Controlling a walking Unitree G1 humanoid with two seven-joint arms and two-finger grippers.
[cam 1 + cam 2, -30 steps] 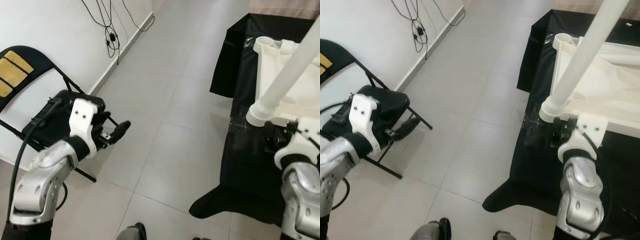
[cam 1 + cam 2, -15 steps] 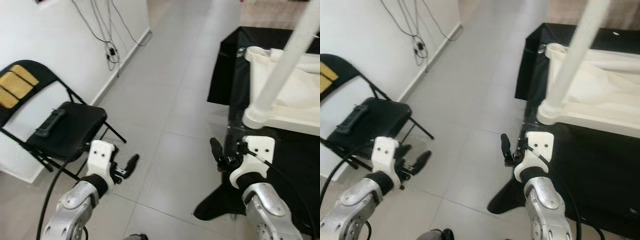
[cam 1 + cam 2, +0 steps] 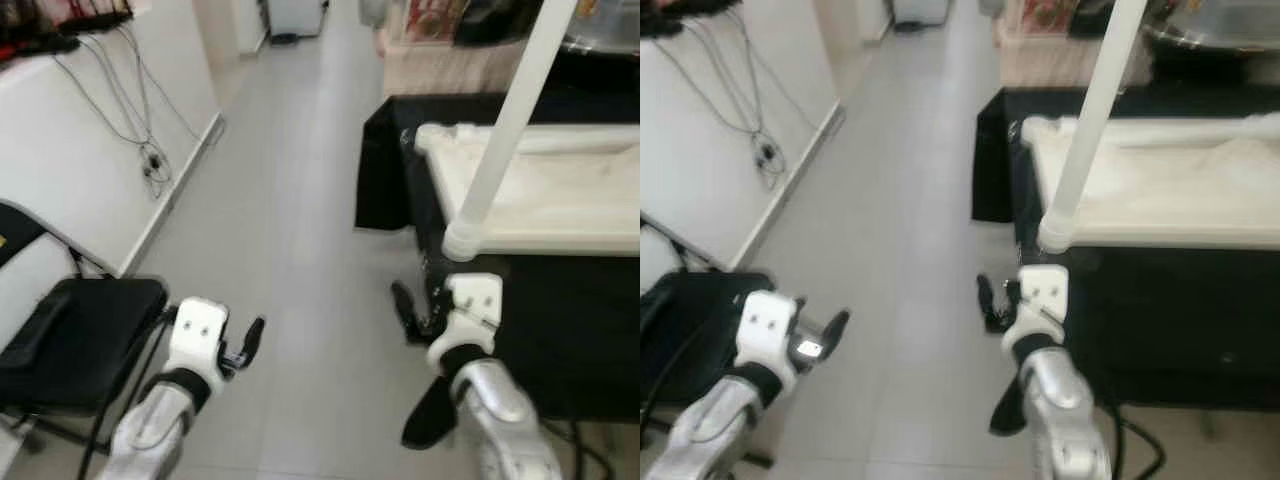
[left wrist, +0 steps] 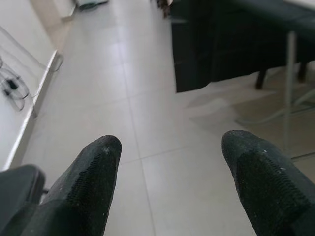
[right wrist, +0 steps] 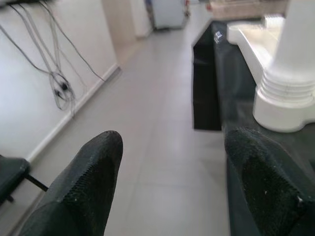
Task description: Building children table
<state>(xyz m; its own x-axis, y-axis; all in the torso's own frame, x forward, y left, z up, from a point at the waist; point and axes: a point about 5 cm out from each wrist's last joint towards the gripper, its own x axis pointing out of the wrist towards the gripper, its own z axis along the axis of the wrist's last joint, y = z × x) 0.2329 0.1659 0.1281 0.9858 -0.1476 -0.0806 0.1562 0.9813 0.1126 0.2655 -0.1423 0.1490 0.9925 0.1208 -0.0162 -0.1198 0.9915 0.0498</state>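
Note:
The white children's table (image 3: 560, 190) lies upside down on a black-draped surface. One white leg (image 3: 500, 130) stands upright in its near left corner socket (image 3: 463, 241). My right gripper (image 3: 415, 308) hangs open just below and left of that socket, beside the black cloth, touching nothing. In the right wrist view the leg's ribbed base (image 5: 288, 98) sits close beyond the open fingers (image 5: 96, 162). My left gripper (image 3: 252, 338) is open and holds nothing, high over the tiled floor. The left wrist view looks past its fingertips (image 4: 98, 157) at bare tiles.
A black folding chair (image 3: 70, 340) stands at my left against the white wall. Cables (image 3: 150, 160) hang down that wall. The black cloth (image 3: 385, 160) ends well above the floor on the right. A tiled aisle (image 3: 300, 200) runs ahead between wall and table.
The whole view has shifted as the camera moved. My right gripper has come away from the leg's base to its left. My left gripper has moved off the chair, out over the floor.

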